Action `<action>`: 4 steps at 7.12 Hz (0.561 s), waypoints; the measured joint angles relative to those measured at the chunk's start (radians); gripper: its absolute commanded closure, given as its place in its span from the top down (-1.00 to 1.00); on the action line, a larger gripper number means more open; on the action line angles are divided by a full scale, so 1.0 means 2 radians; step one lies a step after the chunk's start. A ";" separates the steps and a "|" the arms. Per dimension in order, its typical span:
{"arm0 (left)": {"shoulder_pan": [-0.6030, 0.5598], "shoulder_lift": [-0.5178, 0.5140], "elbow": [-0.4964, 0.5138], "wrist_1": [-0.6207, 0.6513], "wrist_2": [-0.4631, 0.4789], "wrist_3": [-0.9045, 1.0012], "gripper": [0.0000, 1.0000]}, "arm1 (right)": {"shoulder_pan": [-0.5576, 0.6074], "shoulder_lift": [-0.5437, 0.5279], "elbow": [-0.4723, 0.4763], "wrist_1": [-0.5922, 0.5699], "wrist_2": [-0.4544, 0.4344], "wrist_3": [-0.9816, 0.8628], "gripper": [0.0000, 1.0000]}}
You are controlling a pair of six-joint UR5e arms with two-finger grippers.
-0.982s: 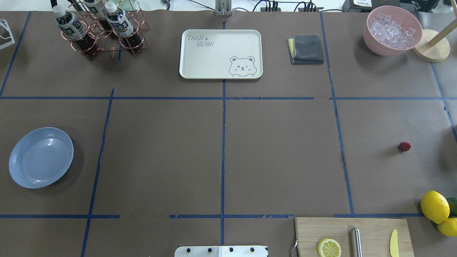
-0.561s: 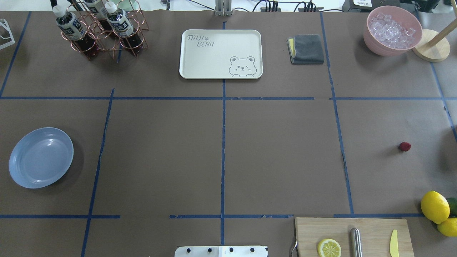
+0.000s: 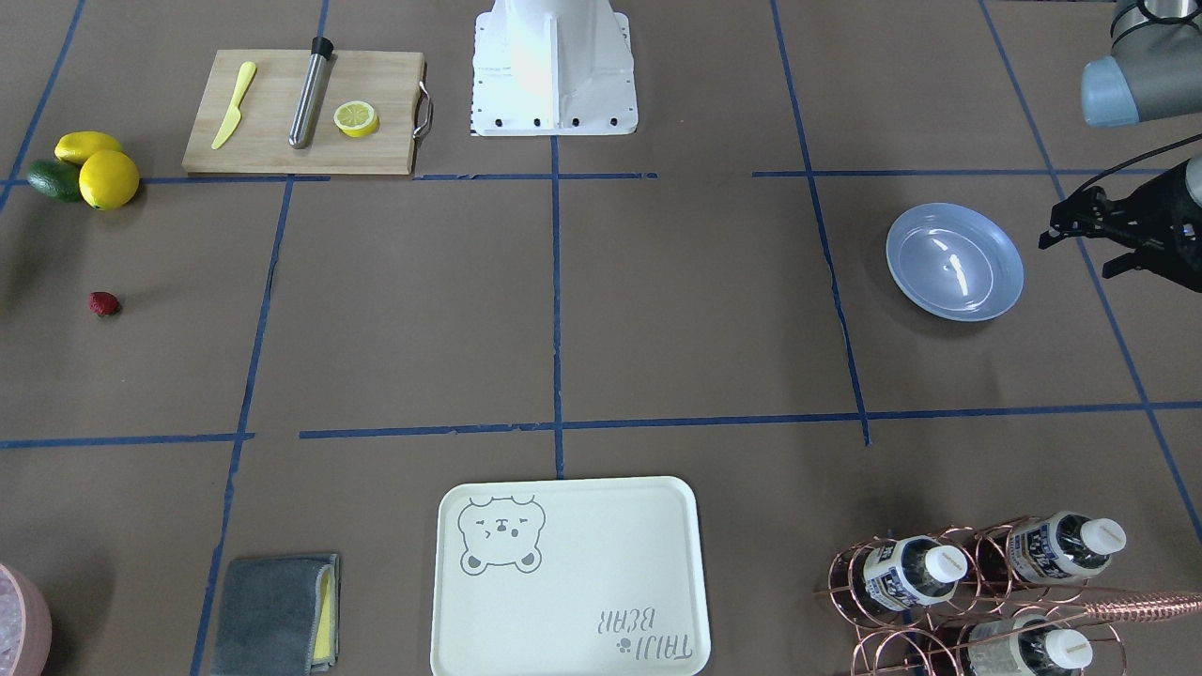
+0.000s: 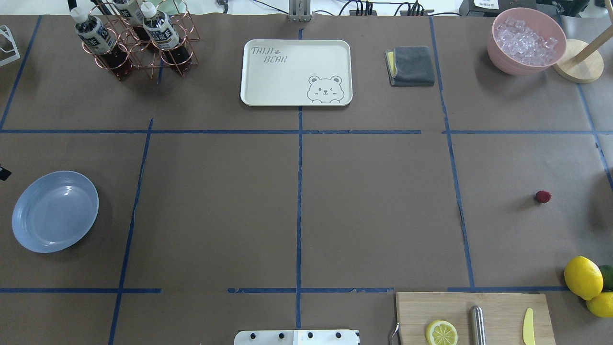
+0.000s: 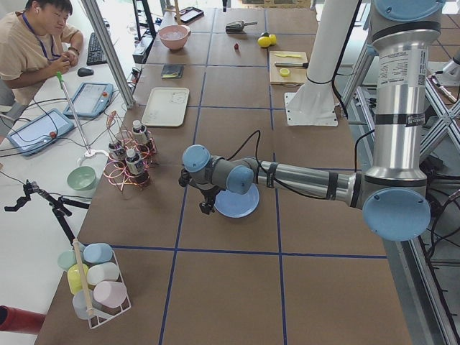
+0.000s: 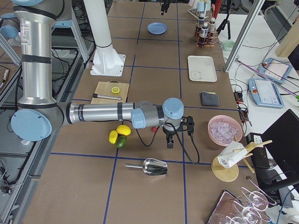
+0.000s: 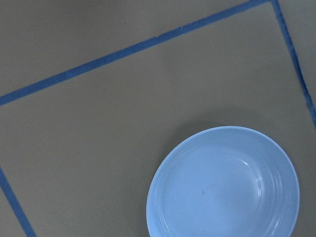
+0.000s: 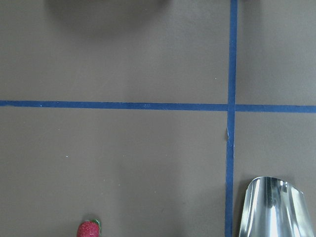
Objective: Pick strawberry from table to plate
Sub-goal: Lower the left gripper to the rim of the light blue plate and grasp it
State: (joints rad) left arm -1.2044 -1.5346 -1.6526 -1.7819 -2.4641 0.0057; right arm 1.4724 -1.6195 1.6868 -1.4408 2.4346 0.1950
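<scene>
The strawberry (image 4: 543, 196) is a tiny dark-red berry lying on the table (image 4: 373, 206) at the far right; it also shows at the bottom edge of the right wrist view (image 8: 89, 229). The light-blue plate (image 4: 55, 211) sits far left with nothing in it. My left gripper (image 3: 1072, 258) hovers just beyond the plate (image 3: 954, 261), open and holding nothing; only a black sliver of it (image 4: 2, 173) reaches the overhead view. My right gripper (image 6: 170, 139) hangs close beside the strawberry, seen only in the right side view, open and holding nothing.
Lemons (image 4: 583, 277) lie near the front right edge beside a cutting board (image 4: 503, 306) with a lemon half and knife. A metal scoop (image 8: 274, 207) lies near the right gripper. The bear tray (image 4: 287, 72), bottle rack (image 4: 136, 40), cloth (image 4: 412, 65) and ice bowl (image 4: 526, 40) line the back.
A black tip of my left gripper has edged into the overhead view's left border, above the plate. The strawberry and plate have not moved.
</scene>
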 measured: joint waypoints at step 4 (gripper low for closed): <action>0.051 -0.006 0.065 -0.081 0.005 -0.026 0.65 | -0.001 0.000 0.001 0.007 0.009 -0.001 1.00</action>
State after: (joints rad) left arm -1.1015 -1.5457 -1.5234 -1.9441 -2.4544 -0.0453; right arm 1.4712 -1.6199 1.6889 -1.4267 2.4517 0.1933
